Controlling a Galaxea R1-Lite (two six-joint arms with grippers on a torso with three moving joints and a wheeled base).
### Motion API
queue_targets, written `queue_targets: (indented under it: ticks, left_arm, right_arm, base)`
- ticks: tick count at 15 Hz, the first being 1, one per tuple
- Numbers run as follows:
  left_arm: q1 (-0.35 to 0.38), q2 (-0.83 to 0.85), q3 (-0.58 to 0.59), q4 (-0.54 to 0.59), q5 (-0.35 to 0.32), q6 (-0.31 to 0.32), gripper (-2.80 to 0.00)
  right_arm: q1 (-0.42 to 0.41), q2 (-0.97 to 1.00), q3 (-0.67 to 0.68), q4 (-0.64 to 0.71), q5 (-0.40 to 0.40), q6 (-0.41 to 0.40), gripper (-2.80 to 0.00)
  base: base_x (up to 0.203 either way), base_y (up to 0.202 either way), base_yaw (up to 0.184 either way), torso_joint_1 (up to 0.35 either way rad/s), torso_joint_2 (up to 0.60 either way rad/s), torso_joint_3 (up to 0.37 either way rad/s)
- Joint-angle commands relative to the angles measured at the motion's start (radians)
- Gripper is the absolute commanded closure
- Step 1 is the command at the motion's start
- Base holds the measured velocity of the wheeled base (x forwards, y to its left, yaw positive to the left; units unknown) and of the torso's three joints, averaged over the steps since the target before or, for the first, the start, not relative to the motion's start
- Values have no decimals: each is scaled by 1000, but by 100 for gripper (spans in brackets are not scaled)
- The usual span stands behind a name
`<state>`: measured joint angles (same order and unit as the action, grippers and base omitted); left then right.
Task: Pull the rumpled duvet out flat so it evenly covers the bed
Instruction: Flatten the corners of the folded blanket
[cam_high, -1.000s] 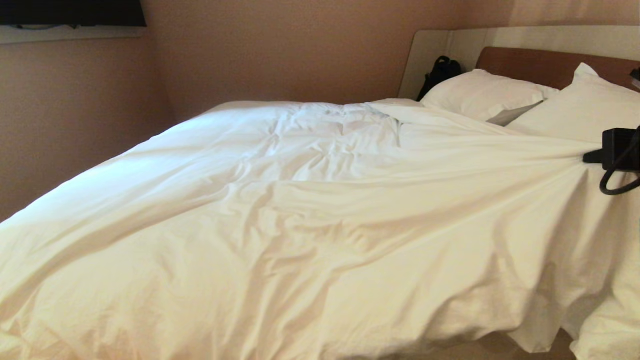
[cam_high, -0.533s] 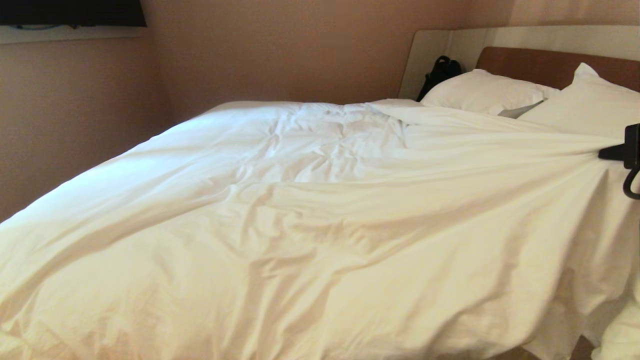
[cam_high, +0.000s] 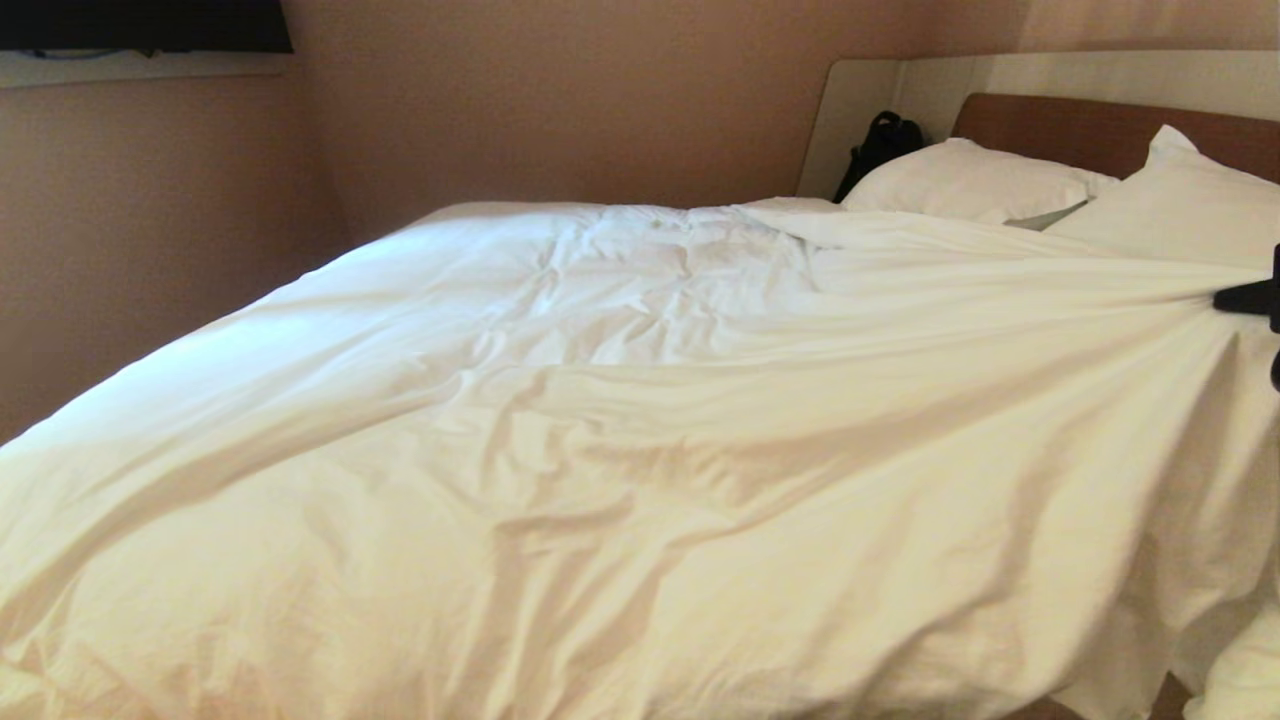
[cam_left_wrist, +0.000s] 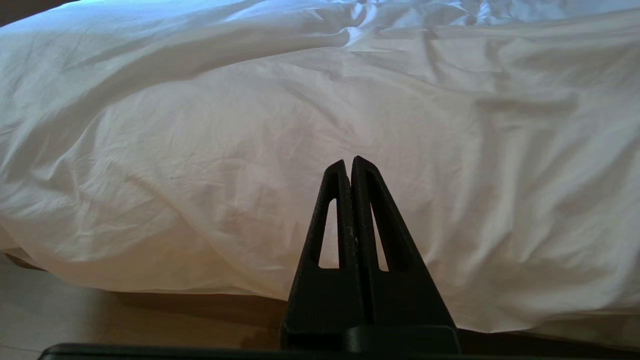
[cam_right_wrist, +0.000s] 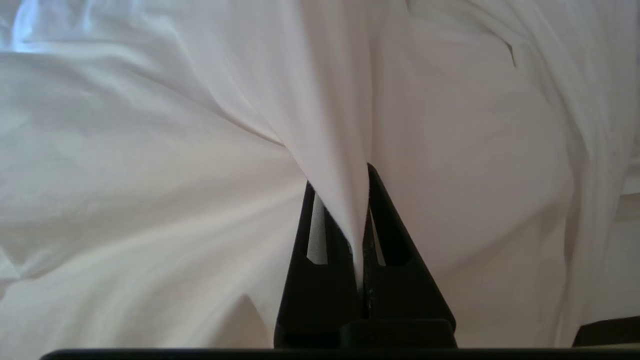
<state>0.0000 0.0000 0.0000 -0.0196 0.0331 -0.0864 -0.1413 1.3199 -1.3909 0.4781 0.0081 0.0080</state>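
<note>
duvet (cam_high: 560, 450) covering bed, pillows (cam_high: 970, 180) and black bag (cam_high: 880, 145) crowding headboard

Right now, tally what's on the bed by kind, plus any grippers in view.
Duvets: 1, the duvet
Pillows: 2, far pillow and near pillow
Grippers: 2, right gripper pinching the duvet, left gripper shut, empty
Total: 5

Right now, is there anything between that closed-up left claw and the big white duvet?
Nothing. In the left wrist view, the left gripper is shut and empty, with open air between its tips and the duvet hanging over the bed's edge.
</note>
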Motion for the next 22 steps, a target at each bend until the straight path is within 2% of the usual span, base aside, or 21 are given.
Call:
queue_targets:
  ticks: [1,8,9,15,22]
  left_arm:
    - [0,0,0,0,1,-1,0]
    - [0,0,0,0,1,-1,0]
    - [0,0,0,0,1,-1,0]
    - [0,0,0,0,1,-1,0]
    - [0,0,0,0,1,-1,0]
  right_arm:
    - [0,-21,3,4,-2,-2,0]
    - [0,34,24,-1,-8,-17,0]
    - [0,40,23,-1,-8,-17,-280]
    - [2,39,26,0,-3,-19,-280]
    - [-1,179,21,-4,-9,5,-280]
  base:
    - [0,0,0,0,0,0]
    - [0,0,0,0,0,0]
    - [0,0,0,0,0,0]
    - [0,0,0,0,0,0]
    - [0,0,0,0,0,0]
